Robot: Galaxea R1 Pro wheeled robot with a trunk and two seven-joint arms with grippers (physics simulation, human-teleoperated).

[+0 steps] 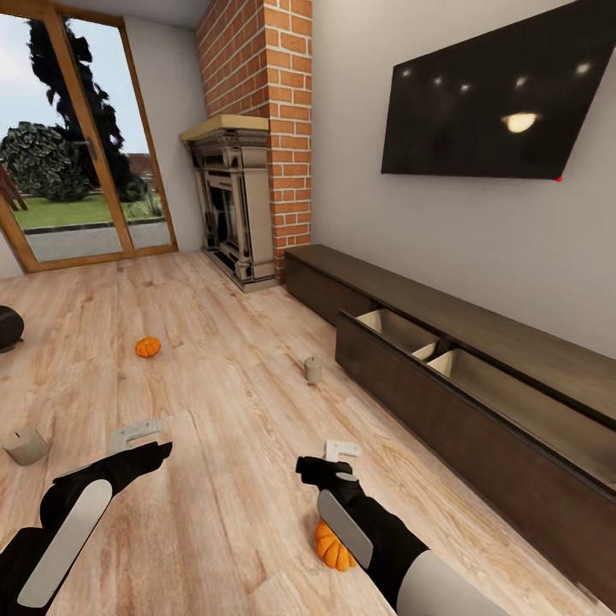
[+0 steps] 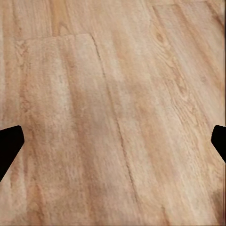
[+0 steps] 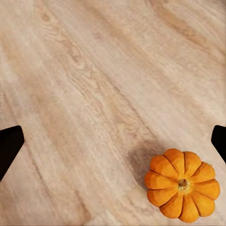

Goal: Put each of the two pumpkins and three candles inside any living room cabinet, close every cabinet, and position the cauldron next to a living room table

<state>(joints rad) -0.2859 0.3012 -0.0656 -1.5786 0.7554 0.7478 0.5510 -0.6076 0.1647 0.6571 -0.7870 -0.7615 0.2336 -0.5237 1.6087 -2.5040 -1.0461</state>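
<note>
Cauldron (image 1: 7, 327) at far left edge, candle (image 1: 26, 446) near left, left tool (image 1: 137, 435) low over the plank floor (image 1: 222, 376), fingers spread, empty, far pumpkin (image 1: 147, 346), second candle (image 1: 313, 369) before the open cabinet (image 1: 479, 411), right tool (image 1: 340, 453) spread, empty, above near pumpkin (image 1: 334, 547).

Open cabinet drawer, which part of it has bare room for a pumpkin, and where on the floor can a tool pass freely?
The open drawer shows bare pale compartments either side of its dividers. Floor is bare between the far pumpkin and upright candle. It is tighter by the right tool, with the near pumpkin under that arm.
</note>
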